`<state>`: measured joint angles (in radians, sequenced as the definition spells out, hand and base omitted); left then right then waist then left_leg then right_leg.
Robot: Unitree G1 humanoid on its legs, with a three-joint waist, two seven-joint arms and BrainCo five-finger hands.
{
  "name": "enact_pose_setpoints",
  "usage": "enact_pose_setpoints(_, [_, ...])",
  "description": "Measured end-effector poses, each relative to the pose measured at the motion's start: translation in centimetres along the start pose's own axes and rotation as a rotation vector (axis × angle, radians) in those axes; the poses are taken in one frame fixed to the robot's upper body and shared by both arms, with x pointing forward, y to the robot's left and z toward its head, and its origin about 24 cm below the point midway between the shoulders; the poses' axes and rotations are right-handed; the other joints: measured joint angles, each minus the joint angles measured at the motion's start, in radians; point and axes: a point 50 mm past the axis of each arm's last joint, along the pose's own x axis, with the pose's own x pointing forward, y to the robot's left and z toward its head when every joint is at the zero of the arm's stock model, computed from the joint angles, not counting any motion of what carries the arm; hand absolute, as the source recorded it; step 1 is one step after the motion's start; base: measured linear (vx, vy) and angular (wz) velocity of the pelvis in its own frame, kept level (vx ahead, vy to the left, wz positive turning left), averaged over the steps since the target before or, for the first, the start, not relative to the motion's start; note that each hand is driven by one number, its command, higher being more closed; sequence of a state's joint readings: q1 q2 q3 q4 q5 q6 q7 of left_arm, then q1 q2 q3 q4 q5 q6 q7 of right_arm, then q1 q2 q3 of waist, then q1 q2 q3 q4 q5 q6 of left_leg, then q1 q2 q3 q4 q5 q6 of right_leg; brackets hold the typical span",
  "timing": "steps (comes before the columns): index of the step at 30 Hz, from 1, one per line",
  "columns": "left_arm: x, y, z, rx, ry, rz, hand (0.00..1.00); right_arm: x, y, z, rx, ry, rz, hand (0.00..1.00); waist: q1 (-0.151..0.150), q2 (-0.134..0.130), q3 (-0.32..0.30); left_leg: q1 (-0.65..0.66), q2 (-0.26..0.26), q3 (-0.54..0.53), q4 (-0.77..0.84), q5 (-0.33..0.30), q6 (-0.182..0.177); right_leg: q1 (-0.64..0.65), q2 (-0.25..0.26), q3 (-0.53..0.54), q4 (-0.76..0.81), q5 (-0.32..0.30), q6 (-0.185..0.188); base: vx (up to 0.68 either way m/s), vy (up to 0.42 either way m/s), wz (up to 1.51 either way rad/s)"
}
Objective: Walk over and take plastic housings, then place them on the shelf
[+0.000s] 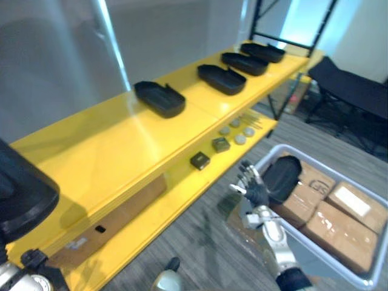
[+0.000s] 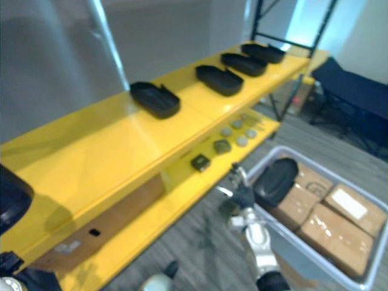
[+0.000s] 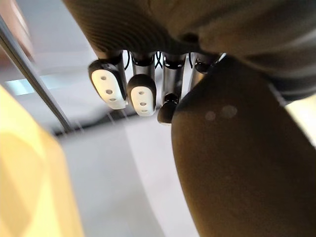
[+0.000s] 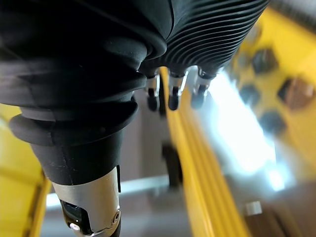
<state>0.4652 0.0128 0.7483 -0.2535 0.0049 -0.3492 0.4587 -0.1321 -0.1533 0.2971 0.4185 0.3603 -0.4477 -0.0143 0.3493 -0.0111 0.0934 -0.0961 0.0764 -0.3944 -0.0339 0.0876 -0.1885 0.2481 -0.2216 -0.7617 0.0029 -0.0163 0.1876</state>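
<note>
The shelf top lies bare before the black housings.

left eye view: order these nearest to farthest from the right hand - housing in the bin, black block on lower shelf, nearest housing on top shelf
1. Bin housing, just right of the right hand.
2. Black block, on the lower shelf, to its left.
3. Top-shelf housing, higher and further left.

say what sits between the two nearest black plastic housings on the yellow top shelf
Bare yellow shelf top, in the left eye view, between the nearest black plastic housing and the next housing.
</note>
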Motion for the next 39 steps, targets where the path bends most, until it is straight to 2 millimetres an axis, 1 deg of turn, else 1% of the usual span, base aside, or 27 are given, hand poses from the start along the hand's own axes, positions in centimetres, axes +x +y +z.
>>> enact_pose_setpoints(1, [-0.4,0.4,-0.2,0.012,0.015,0.008,1.00,0.3,0.4,0.1,-0.011,-0.002,0.011,0.00,0.008,0.000,0.000,-0.006,-0.003,-0.008,0.004,0.000,0.000,0.000,0.000,-0.007,0.004,-0.003,0.001,-0.02,-0.030,0.20])
enact_pose_setpoints(2, [-1.1,1.1,-0.5,0.021,0.036,0.019,1.00,0.7,1.1,0.2,-0.024,0.000,0.027,0.00,0.026,-0.002,0.003,-0.007,-0.004,-0.010,0.007,0.000,0.000,0.000,0.000,-0.009,0.007,-0.008,-0.005,-0.02,-0.027,0.12])
enact_pose_setpoints(4, [-1.4,1.6,-0.7,0.030,0.045,0.032,1.00,1.1,1.7,0.1,-0.028,0.009,0.041,0.00,0.029,-0.004,0.005,-0.007,-0.004,-0.011,0.010,0.000,0.000,0.000,-0.003,-0.009,0.015,-0.013,-0.004,-0.03,-0.020,0.03])
enact_pose_setpoints(7, [-1.3,1.3,-0.3,0.010,0.011,0.015,1.00,1.1,1.5,-0.1,-0.029,0.038,0.031,0.00,0.020,-0.009,0.021,-0.015,-0.007,-0.008,0.013,0.001,0.011,0.003,-0.007,-0.028,0.031,-0.027,-0.001,-0.05,-0.010,0.22])
enact_pose_setpoints(8, [-1.1,0.7,0.1,-0.013,-0.011,-0.016,1.00,0.9,0.8,-0.2,-0.025,0.041,0.002,0.00,-0.006,-0.019,0.031,-0.044,-0.010,0.022,0.028,0.010,0.031,0.018,-0.005,-0.071,0.031,-0.030,0.002,-0.08,0.007,1.13])
enact_pose_setpoints(9, [-0.8,-0.6,0.5,-0.049,-0.036,-0.084,1.00,0.4,-0.6,-0.1,-0.024,0.039,-0.063,0.00,-0.039,-0.027,0.038,-0.088,-0.012,0.076,0.046,0.032,0.058,0.037,-0.003,-0.138,0.033,-0.034,0.009,-0.08,0.020,1.37])
enact_pose_setpoints(10, [-0.7,-1.3,0.7,-0.070,-0.045,-0.121,1.00,-0.1,-1.4,-0.1,-0.024,0.040,-0.104,0.00,-0.043,-0.029,0.039,-0.101,-0.013,0.098,0.042,0.048,0.066,0.042,-0.003,-0.163,0.036,-0.036,0.012,-0.05,0.061,1.37])
enact_pose_setpoints(11, [-0.7,-2.0,0.9,-0.109,-0.048,-0.167,1.00,-0.7,-2.5,-0.2,-0.033,0.043,-0.156,0.00,-0.049,-0.028,0.044,-0.112,-0.016,0.111,0.032,0.077,0.053,0.051,-0.005,-0.193,0.040,-0.034,0.014,-0.02,0.115,0.87])
enact_pose_setpoints(12, [-0.8,-2.5,1.0,-0.146,-0.042,-0.196,1.00,-1.1,-3.4,-0.2,-0.055,0.048,-0.200,0.00,-0.046,-0.030,0.054,-0.112,-0.029,0.103,0.009,0.095,0.051,0.050,-0.014,-0.200,0.041,-0.033,0.014,-0.02,0.154,0.61])
enact_pose_setpoints(13, [-1.0,-2.8,1.1,-0.191,-0.025,-0.207,1.00,-1.1,-3.7,0.0,-0.072,0.042,-0.219,0.00,-0.039,-0.025,0.076,-0.110,-0.038,0.105,0.001,0.105,0.050,0.048,-0.024,-0.196,0.046,-0.033,0.013,-0.03,0.136,0.23])
enact_pose_setpoints(14, [-1.0,-2.8,1.1,-0.201,-0.021,-0.207,1.00,-1.1,-3.8,0.0,-0.075,0.040,-0.218,0.00,-0.039,-0.025,0.081,-0.109,-0.039,0.106,0.001,0.106,0.051,0.048,-0.025,-0.194,0.048,-0.033,0.012,-0.05,0.115,-0.01])
enact_pose_setpoints(16, [-1.2,-3.1,1.1,-0.220,-0.015,-0.221,1.00,-1.3,-3.7,-0.1,-0.074,0.045,-0.208,0.00,-0.039,-0.005,0.105,-0.087,-0.038,0.129,-0.012,0.109,0.056,0.044,-0.042,-0.166,0.059,-0.034,0.012,-0.06,0.087,-0.24])
enact_pose_setpoints(17, [-1.2,-3.2,1.3,-0.224,-0.019,-0.225,1.00,-1.3,-3.7,-0.1,-0.075,0.046,-0.198,0.00,-0.040,0.000,0.108,-0.081,-0.035,0.135,-0.014,0.108,0.058,0.045,-0.043,-0.159,0.060,-0.034,0.012,-0.06,0.055,-0.34])
enact_pose_setpoints(19, [-1.4,-3.4,1.8,-0.236,-0.040,-0.235,1.00,-1.4,-3.6,-0.2,-0.093,0.048,-0.170,0.00,-0.053,0.005,0.108,-0.072,-0.020,0.163,-0.022,0.108,0.058,0.030,-0.042,-0.129,0.061,-0.034,0.012,-0.05,0.032,-0.37])
enact_pose_setpoints(20, [-1.3,-3.4,1.9,-0.237,-0.048,-0.236,1.00,-1.4,-3.7,-0.1,-0.094,0.046,-0.166,0.00,-0.064,0.008,0.110,-0.068,-0.013,0.170,-0.027,0.109,0.058,0.023,-0.040,-0.118,0.062,-0.034,0.012,-0.04,0.018,-0.32])
enact_pose_setpoints(23, [-1.2,-3.7,2.0,-0.248,-0.057,-0.235,1.00,-1.7,-4.2,-0.1,-0.099,0.046,-0.169,0.00,-0.087,0.008,0.110,-0.069,-0.008,0.181,-0.030,0.109,0.057,0.012,-0.041,-0.105,0.064,-0.035,0.013,-0.03,0.022,-0.15])
enact_pose_setpoints(24, [-1.2,-3.9,2.1,-0.254,-0.061,-0.237,1.00,-1.8,-4.3,0.1,-0.098,0.038,-0.175,0.00,-0.088,0.008,0.110,-0.072,-0.008,0.179,-0.030,0.109,0.057,0.009,-0.041,-0.103,0.068,-0.038,0.012,-0.03,0.020,0.07])
enact_pose_setpoints(25, [-1.1,-4.3,2.4,-0.274,-0.072,-0.248,1.00,-1.9,-4.4,0.4,-0.096,0.021,-0.180,0.00,-0.089,0.008,0.110,-0.081,-0.008,0.170,-0.028,0.109,0.057,-0.004,-0.043,-0.087,0.093,-0.058,-0.002,-0.03,0.014,0.22])
enact_pose_setpoints(26, [-1.1,-4.7,2.9,-0.293,-0.089,-0.271,1.00,-2.1,-4.4,0.6,-0.095,0.012,-0.187,0.00,-0.094,0.009,0.111,-0.089,-0.009,0.152,-0.029,0.111,0.056,-0.016,-0.043,-0.053,0.123,-0.086,-0.031,-0.04,-0.080,1.62])
enact_pose_setpoints(27, [-0.2,-7.1,4.8,-0.340,-0.197,-0.426,1.00,-3.5,-4.6,0.6,-0.088,0.010,-0.230,0.00,-0.139,-0.001,0.117,-0.120,-0.047,0.027,-0.043,0.141,0.047,-0.049,-0.041,0.167,0.261,-0.219,-0.088,-0.04,-0.130,1.60])
enact_pose_setpoints(29, [-0.1,-7.1,4.9,-0.345,-0.198,-0.424,1.00,-3.4,-4.6,0.8,-0.128,-0.002,-0.216,0.00,-0.140,0.003,0.122,-0.139,-0.047,0.020,-0.043,0.157,0.034,-0.057,-0.037,0.164,0.255,-0.254,-0.042,-0.04,-0.126,0.79])
enact_pose_setpoints(30, [-0.2,-7.2,4.9,-0.346,-0.197,-0.425,1.00,-3.5,-4.6,0.7,-0.131,-0.001,-0.216,0.00,-0.141,0.007,0.125,-0.140,-0.046,0.020,-0.043,0.162,0.034,-0.056,-0.035,0.164,0.253,-0.254,-0.028,-0.05,-0.053,0.07])
enact_pose_setpoints(31, [-0.3,-7.3,4.9,-0.349,-0.195,-0.430,1.00,-3.7,-4.6,0.7,-0.134,-0.001,-0.217,0.00,-0.142,0.019,0.132,-0.140,-0.044,0.019,-0.037,0.164,0.035,-0.055,-0.033,0.164,0.250,-0.257,-0.011,-0.05,-0.022,0.02])
enact_pose_setpoints(32, [-0.3,-7.4,4.9,-0.354,-0.192,-0.430,1.00,-3.7,-4.7,0.7,-0.136,-0.002,-0.218,0.00,-0.142,0.024,0.135,-0.142,-0.043,0.019,-0.033,0.164,0.035,-0.055,-0.030,0.165,0.250,-0.256,-0.010,-0.06,-0.008,0.03])
enact_pose_setpoints(34, [-0.8,-8.1,5.1,-0.387,-0.179,-0.450,1.00,-3.7,-4.8,0.8,-0.149,-0.001,-0.211,0.00,-0.145,0.043,0.154,-0.150,-0.035,0.016,-0.020,0.167,0.033,-0.055,-0.017,0.166,0.246,-0.256,-0.008,-0.06,0.002,0.01])
enact_pose_setpoints(36, [-1.1,-8.4,5.0,-0.394,-0.173,-0.464,1.00,-3.9,-4.7,0.6,-0.165,0.008,-0.203,0.00,-0.146,0.046,0.166,-0.150,-0.034,0.016,-0.010,0.166,0.035,-0.051,-0.015,0.167,0.247,-0.256,-0.008,-0.04,0.003,0.00])
enact_pose_setpoints(39, [-1.1,-8.4,5.0,-0.392,-0.170,-0.464,1.00,-4.2,-4.5,0.3,-0.168,0.023,-0.194,0.00,-0.148,0.042,0.178,-0.150,-0.037,0.016,-0.004,0.162,0.042,-0.048,-0.016,0.167,0.249,-0.258,-0.005,-0.02,0.004,0.01])
